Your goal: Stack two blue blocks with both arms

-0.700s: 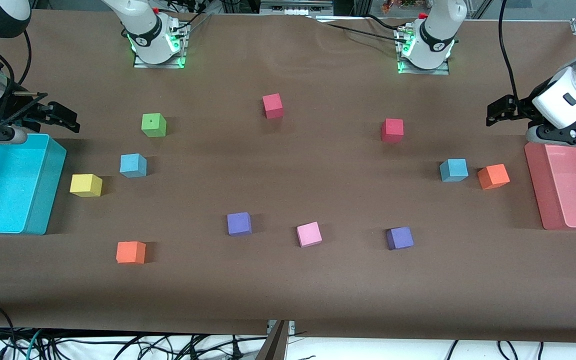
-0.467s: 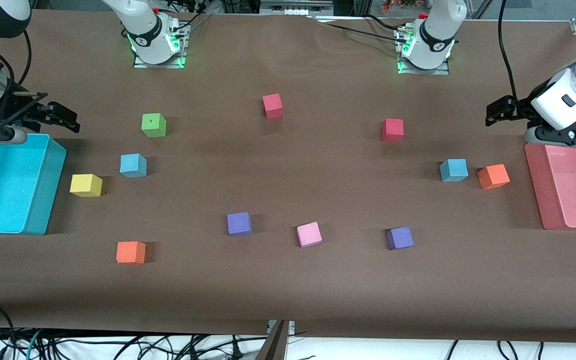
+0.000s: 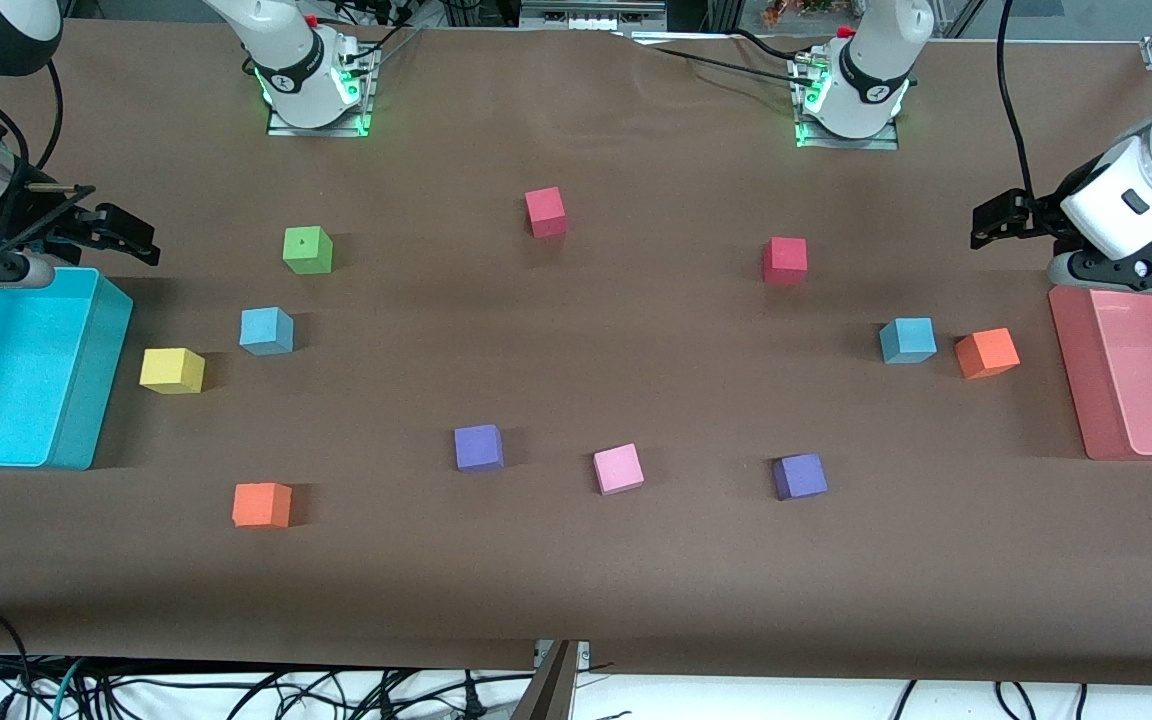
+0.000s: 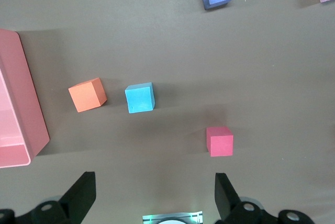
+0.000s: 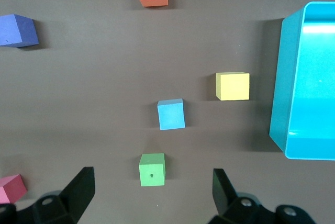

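Note:
One blue block (image 3: 266,331) lies toward the right arm's end of the table, between a green cube (image 3: 307,250) and a yellow cube (image 3: 172,370). It also shows in the right wrist view (image 5: 171,114). The other blue block (image 3: 908,340) lies toward the left arm's end, beside an orange cube (image 3: 986,353), and shows in the left wrist view (image 4: 140,98). My left gripper (image 3: 998,220) hangs open and empty over the table by the pink tray (image 3: 1071,370). My right gripper (image 3: 126,233) hangs open and empty by the turquoise bin (image 3: 96,380).
Two red cubes (image 3: 545,212) (image 3: 784,261) lie nearer the robots' bases. Two purple cubes (image 3: 478,447) (image 3: 799,476), a pink cube (image 3: 618,468) and a second orange cube (image 3: 261,504) lie nearer the front camera.
My left arm's wrist has shifted very slightly, uncovering a little more of the pink tray. The right arm and all cubes have stayed in place.

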